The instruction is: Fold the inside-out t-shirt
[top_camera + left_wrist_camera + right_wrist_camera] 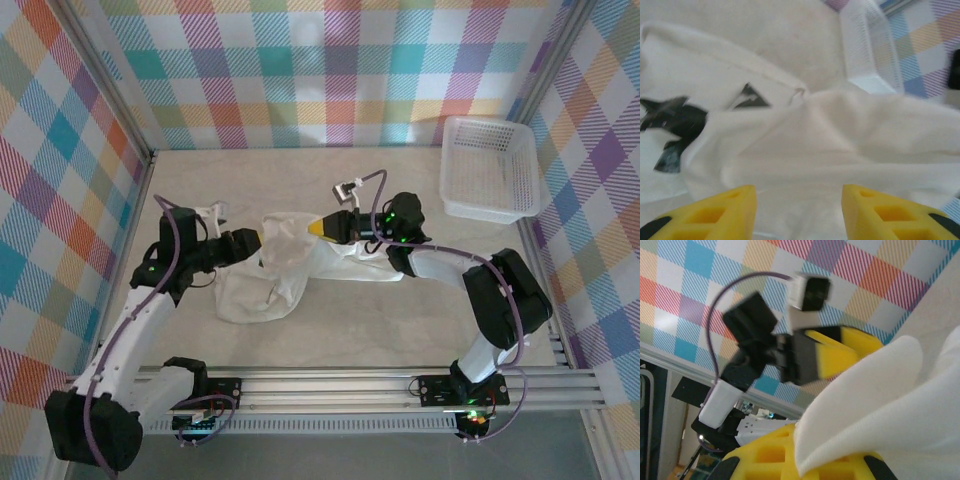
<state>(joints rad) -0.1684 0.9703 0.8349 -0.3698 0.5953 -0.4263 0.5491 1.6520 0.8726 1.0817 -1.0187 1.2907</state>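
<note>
The white, soft cloth t-shirt (285, 270) lies bunched at the middle of the pale table (250, 180), between the two arms. Its long axis runs roughly left to right, tilted so that the left end sags nearer and the right end lies a little farther. A rumpled lobe spreads toward the near left.

The right gripper (322, 228) is clenched on a fold of the cloth at the shirt's far edge. In the right wrist view, the fabric spills out from its yellow fingers (765, 457). The left gripper (258, 240) sits just left of it at the same far edge, with its jaws released. In the left wrist view, its yellow fingers (725, 210) stand apart with the cloth lying in the gap.

The white plastic mesh basket (480, 212) stands in the far right corner, well apart from the shirt. Bare table lies on the far side of the shirt, and also on the near side up to the metal rail (350, 385).
</note>
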